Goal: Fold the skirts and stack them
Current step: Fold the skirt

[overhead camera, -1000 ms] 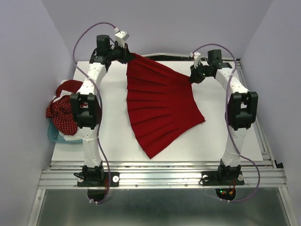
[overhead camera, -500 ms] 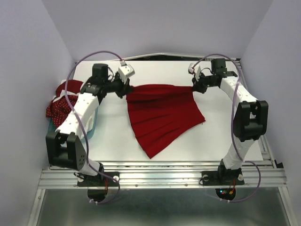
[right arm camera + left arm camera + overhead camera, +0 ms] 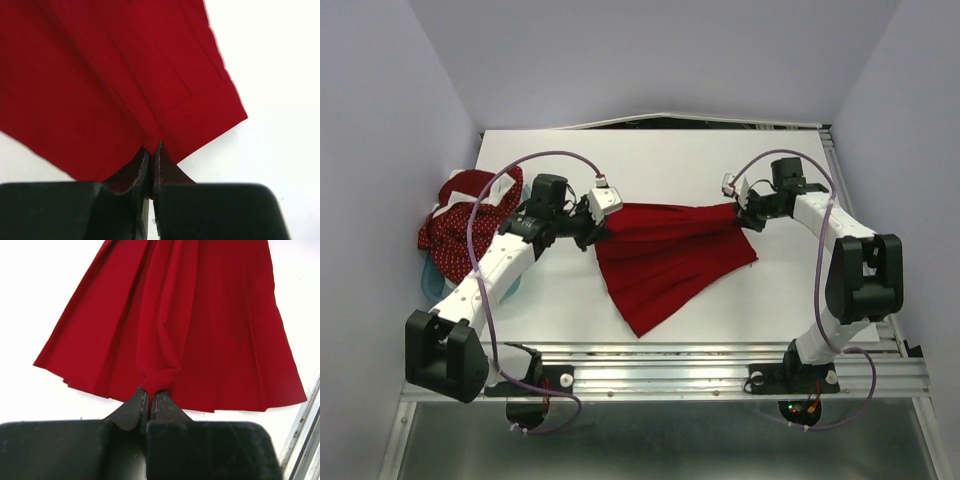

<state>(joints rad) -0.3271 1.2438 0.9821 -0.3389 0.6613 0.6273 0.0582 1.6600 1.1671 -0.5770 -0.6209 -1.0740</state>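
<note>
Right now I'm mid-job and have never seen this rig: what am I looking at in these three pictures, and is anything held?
Two robot arms are bolted at the near edge of a white table. The wide picture looks down from above and behind them; the other two come from a camera on each wrist. A red skirt lies spread on the table. The left tool is shut on one end of its far edge and the right tool on the other end, both pinching cloth. At the table's left edge a dotted skirt is heaped on a teal tub.
</note>
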